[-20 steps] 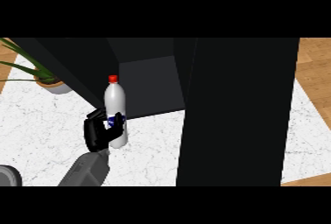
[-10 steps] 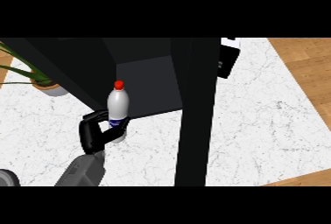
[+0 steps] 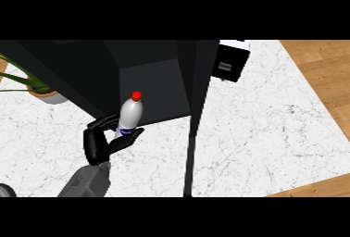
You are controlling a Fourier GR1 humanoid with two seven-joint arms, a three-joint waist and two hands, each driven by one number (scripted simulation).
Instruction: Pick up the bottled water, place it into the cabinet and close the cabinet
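— Where's the water bottle [image 3: 130, 115]?

— In the left hand [image 3: 103, 141], at about eight o'clock from the middle of the counter. The black fingers and thumb are curled round its lower half, the red cap up, tilted slightly to one o'clock.

— And the cabinet?

— The black cabinet [image 3: 153, 90] stands open right behind the bottle, its grey inside showing at twelve o'clock. Its door [image 3: 194, 115] swings out toward us, edge-on, a thin dark strip just right of the hand.

— The other hand?

— Can't see it anywhere. There's a potted plant [image 3: 41, 90] at nine o'clock on the white marble counter [image 3: 273, 139].
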